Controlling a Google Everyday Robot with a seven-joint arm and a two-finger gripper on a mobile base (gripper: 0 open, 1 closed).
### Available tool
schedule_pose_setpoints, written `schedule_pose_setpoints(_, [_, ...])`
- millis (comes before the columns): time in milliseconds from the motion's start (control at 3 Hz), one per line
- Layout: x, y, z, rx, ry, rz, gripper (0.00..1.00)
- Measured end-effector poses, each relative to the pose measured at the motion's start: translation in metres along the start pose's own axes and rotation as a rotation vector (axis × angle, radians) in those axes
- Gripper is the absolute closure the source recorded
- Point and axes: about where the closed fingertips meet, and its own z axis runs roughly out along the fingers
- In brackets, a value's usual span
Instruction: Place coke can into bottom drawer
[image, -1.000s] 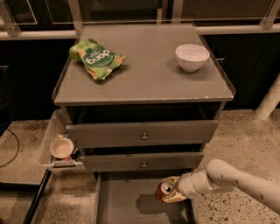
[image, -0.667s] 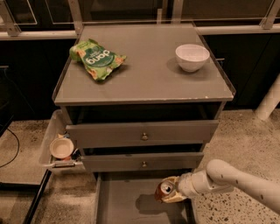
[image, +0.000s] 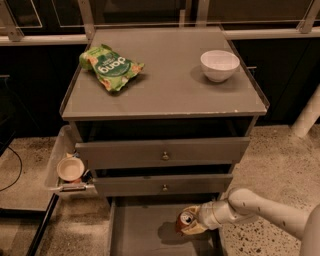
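The coke can is a small red-orange can with a silver top, tilted, held over the right part of the open bottom drawer. My gripper comes in from the right on a white arm and is shut on the can. The can casts a shadow on the drawer's flat grey floor. The drawer is pulled out below the two upper drawer fronts with brass knobs.
On the cabinet top lie a green bag at the left and a white bowl at the right. A clear side tray on the cabinet's left holds a small bowl. Speckled floor lies around.
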Motion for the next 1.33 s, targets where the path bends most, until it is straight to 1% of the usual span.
schedule_pose_setpoints(333, [0.027,-0.014,0.027,0.020,0.019,0.037,1.00])
schedule_pose_setpoints(667, [0.046,-0.023,0.046,0.068,0.047,0.043,1.00])
schedule_pose_setpoints(1000, [0.067,-0.031,0.064,0.132,0.040,0.042,1.00])
schedule_pose_setpoints(1333, [0.084,-0.040,0.074,0.202,0.012,0.031,1.00])
